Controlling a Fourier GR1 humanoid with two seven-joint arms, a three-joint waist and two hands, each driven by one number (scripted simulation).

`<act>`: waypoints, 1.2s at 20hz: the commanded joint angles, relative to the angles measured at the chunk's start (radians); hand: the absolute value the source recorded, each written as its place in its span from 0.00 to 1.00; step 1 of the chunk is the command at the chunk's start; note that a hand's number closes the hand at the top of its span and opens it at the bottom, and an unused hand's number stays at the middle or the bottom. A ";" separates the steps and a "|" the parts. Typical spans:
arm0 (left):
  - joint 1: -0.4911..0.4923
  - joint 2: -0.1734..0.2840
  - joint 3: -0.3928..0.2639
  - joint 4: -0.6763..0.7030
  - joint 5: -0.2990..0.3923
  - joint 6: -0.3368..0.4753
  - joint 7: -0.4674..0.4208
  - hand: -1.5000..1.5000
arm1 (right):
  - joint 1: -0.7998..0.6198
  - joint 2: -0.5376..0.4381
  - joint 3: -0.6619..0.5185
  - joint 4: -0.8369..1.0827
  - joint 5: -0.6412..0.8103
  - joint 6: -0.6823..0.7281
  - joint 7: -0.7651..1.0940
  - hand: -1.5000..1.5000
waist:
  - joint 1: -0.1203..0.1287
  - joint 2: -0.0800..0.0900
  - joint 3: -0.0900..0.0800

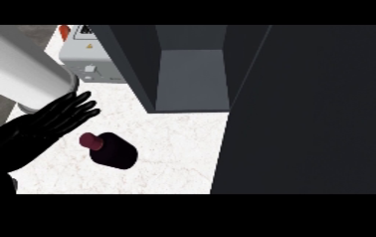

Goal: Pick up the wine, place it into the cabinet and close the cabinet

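Wine bottle (110,151) on pale counter (176,146), at 7 o'clock of open cabinet (192,76). Left hand (47,124) spread flat at bottle's 10 o'clock, holding nothing. Cabinet door (301,111) swung open at 3 o'clock.

White speckled table (176,146) with a bottle and a cabinet on it.

You see the wine (110,151) on the table's bare marbled top, toward its left side, with its dark red cap toward the upper left. Behind it stands the dark cabinet (191,76), open at the front, and a grey appliance (92,61) sits at the far left corner.
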 commanded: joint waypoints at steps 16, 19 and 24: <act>-0.061 -0.116 0.137 0.400 -0.543 -0.241 -0.395 0.00 | -0.016 -0.091 0.062 -0.165 0.144 -0.081 0.069 0.00 | -0.004 0.002 -0.001; -0.111 -0.136 0.117 0.481 -0.625 -0.227 -0.448 0.00 | -0.009 -0.097 0.064 -0.149 0.136 -0.095 0.053 0.00 | -0.006 0.004 -0.001; -0.105 -0.161 0.078 0.562 -0.810 -0.186 -0.623 0.00 | -0.057 -0.107 0.022 -0.112 0.087 -0.097 0.043 0.00 | 0.000 0.006 -0.001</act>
